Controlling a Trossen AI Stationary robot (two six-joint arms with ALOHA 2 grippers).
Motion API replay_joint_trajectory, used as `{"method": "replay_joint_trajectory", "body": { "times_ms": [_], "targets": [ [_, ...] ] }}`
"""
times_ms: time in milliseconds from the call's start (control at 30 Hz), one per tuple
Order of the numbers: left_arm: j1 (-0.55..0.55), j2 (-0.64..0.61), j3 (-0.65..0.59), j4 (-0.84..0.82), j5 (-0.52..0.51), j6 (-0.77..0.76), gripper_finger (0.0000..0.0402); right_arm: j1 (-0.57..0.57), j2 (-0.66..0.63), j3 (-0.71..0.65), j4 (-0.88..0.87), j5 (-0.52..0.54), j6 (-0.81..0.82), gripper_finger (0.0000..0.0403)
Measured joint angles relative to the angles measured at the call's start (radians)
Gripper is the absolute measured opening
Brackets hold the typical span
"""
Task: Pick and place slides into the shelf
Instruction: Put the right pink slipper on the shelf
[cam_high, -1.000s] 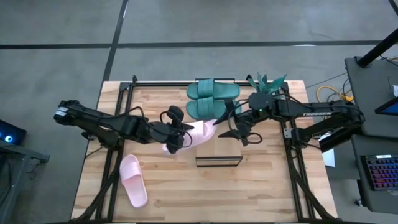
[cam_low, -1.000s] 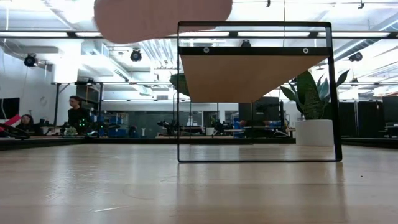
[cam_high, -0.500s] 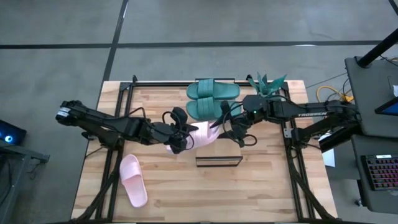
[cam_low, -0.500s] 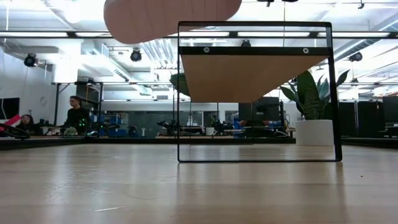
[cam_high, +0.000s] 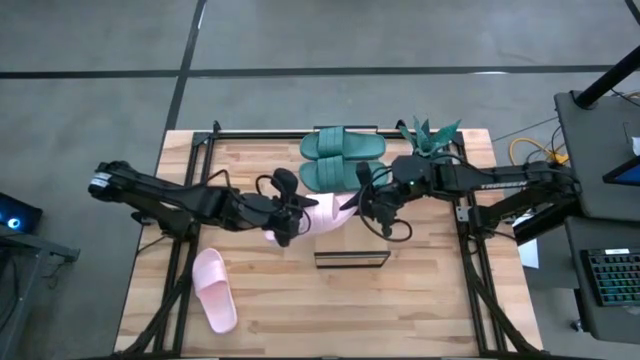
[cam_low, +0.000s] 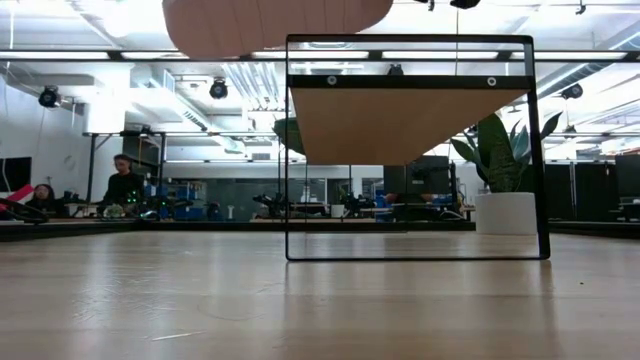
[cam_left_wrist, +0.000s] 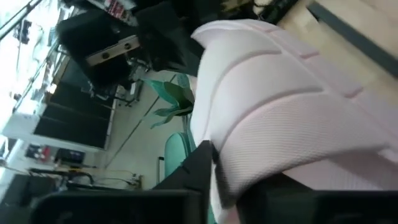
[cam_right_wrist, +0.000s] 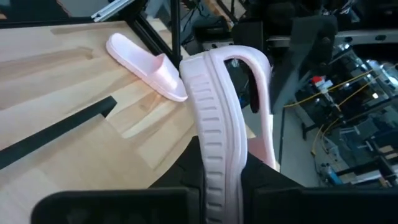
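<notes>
Pinching one pale pink slide (cam_high: 322, 214) above the bench (cam_high: 420, 300) between my left gripper (cam_high: 285, 222) and right gripper (cam_high: 362, 200) (both clamped), I judged it light, bendy rubber, best held by its edge.

A large open robotics lab or workshop. Beyond the butcher-block table (cam_low: 320, 300), a wide hall has exposed ceiling ducts and track lights (cam_low: 219, 88), long benches crowded with equipment, seated people (cam_low: 124, 185) and a potted plant (cam_low: 505, 165). Overhead, grey concrete floor (cam_high: 300, 50) and a keyboard (cam_high: 612, 278) nearby.
</notes>
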Motion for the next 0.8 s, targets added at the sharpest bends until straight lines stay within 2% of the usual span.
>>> {"method": "replay_joint_trajectory", "body": {
  "times_ms": [133,267,400,567,667,800],
  "targets": [
    [-0.001,-0.038,0.000,-0.008,0.001,-0.095,0.0102,0.032,-0.021,0.000,-0.016,0.026,-0.012,0.0026],
    [-0.010,-0.094,0.001,-0.065,0.011,-0.198,0.0168,0.095,-0.060,-0.002,-0.100,0.164,-0.053,0.0024],
    [-0.021,-0.148,0.001,-0.113,0.064,-0.279,0.0213,0.170,-0.095,-0.029,-0.156,0.251,-0.075,0.0024],
    [-0.028,-0.206,-0.001,-0.128,0.143,-0.351,0.0238,0.246,-0.154,-0.113,-0.164,0.322,-0.128,0.0024],
    [-0.029,-0.227,-0.009,-0.129,0.152,-0.377,0.0240,0.270,-0.207,-0.167,-0.165,0.358,-0.128,0.0024],
    [-0.029,-0.243,-0.028,-0.128,0.152,-0.389,0.0240,0.277,-0.286,-0.254,-0.122,0.351,-0.134,0.0024]
  ]
}}
